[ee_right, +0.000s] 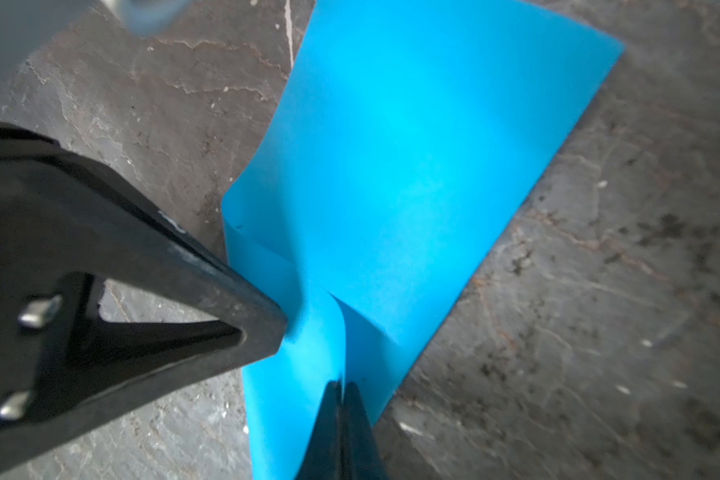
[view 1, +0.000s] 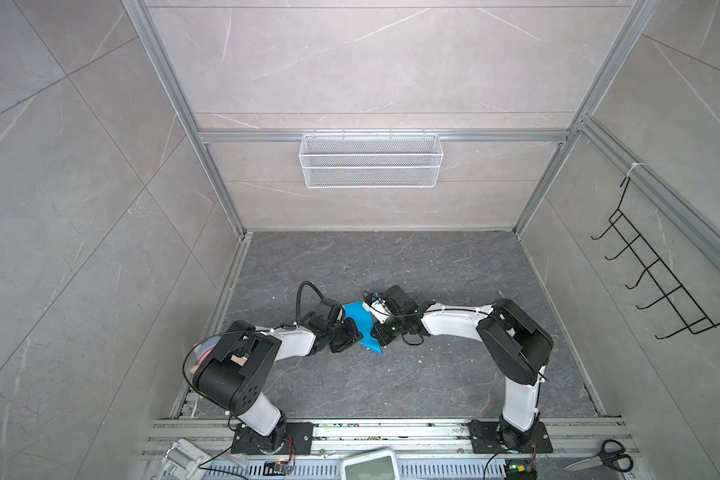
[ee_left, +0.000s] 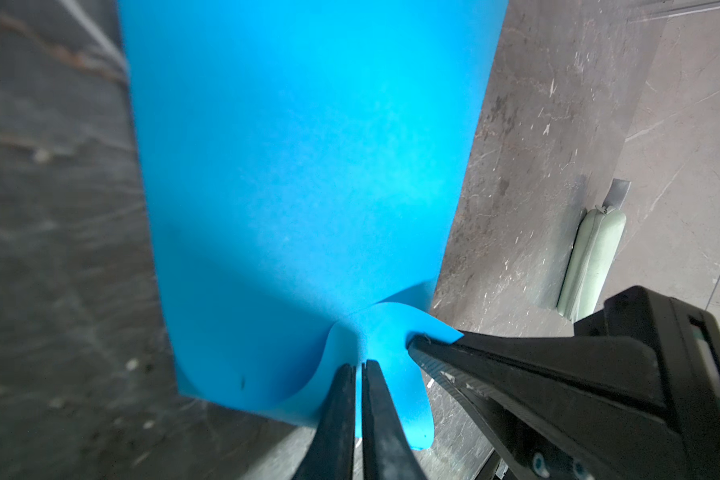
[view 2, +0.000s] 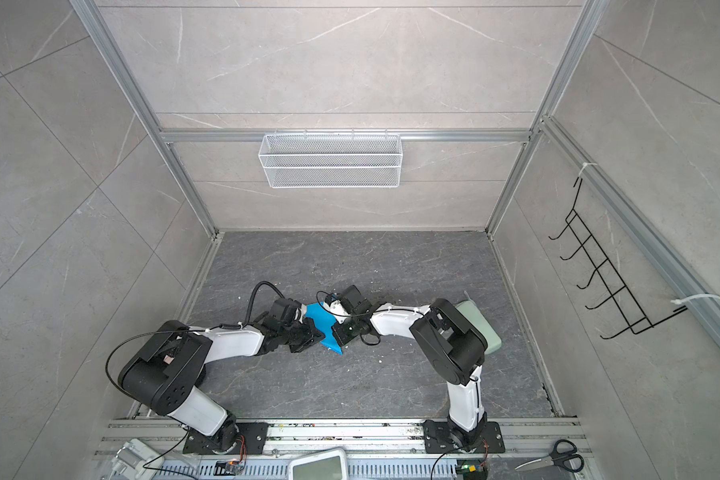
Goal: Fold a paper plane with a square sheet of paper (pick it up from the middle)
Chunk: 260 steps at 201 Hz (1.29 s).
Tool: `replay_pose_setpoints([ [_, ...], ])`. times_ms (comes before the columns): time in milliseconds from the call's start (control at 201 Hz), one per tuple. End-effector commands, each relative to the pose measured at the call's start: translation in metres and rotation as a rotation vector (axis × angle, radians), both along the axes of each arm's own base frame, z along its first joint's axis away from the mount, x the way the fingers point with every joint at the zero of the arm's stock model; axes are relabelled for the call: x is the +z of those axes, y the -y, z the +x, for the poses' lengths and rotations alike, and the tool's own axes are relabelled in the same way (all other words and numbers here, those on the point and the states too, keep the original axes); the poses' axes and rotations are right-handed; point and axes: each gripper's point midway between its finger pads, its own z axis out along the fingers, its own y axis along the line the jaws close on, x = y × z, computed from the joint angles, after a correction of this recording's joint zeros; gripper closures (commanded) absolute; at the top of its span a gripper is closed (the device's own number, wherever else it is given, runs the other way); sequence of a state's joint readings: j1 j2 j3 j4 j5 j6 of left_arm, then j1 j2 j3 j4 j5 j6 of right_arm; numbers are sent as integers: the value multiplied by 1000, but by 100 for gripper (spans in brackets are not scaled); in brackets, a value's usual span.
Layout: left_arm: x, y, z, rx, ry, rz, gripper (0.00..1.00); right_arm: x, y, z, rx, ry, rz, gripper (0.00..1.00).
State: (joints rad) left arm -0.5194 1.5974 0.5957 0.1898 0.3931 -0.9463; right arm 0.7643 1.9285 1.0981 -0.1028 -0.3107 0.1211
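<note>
The square sheet of paper [view 1: 357, 318] [view 2: 321, 321] is bright blue and lies curled on the dark floor between my two grippers. My left gripper [ee_left: 359, 365] [view 1: 350, 332] is shut on a raised pinch of the sheet [ee_left: 308, 166] near its edge. Close beside it, my right gripper [ee_right: 341, 384] [view 1: 376, 332] is shut on a ridge of the same sheet [ee_right: 412, 166]. The two sets of fingertips sit a short gap apart, and the paper bulges up between them. No paper plane is in view.
A pale green pouch [view 2: 479, 328] [ee_left: 595, 262] lies on the floor behind the right arm. A white mesh basket [view 1: 371, 160] hangs on the back wall and a black hook rack [view 1: 657, 282] on the right wall. Scissors [view 1: 603, 457] lie at the front rail.
</note>
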Motion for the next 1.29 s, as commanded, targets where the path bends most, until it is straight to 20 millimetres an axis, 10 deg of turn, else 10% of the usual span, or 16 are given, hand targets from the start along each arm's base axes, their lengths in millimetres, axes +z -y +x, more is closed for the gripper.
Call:
replay_pose_setpoints([
  [0,11,2,8,-5,48,-1,88,-15,7,-8,-12,-70,-46,100],
  [284,45,-16,43,64,106,16,78,-7,0,-10,10,-81,-6,100],
  [1289,-10,-30,56,-7,-98,182,95,-9,0,-2,-21,-80,-15,100],
])
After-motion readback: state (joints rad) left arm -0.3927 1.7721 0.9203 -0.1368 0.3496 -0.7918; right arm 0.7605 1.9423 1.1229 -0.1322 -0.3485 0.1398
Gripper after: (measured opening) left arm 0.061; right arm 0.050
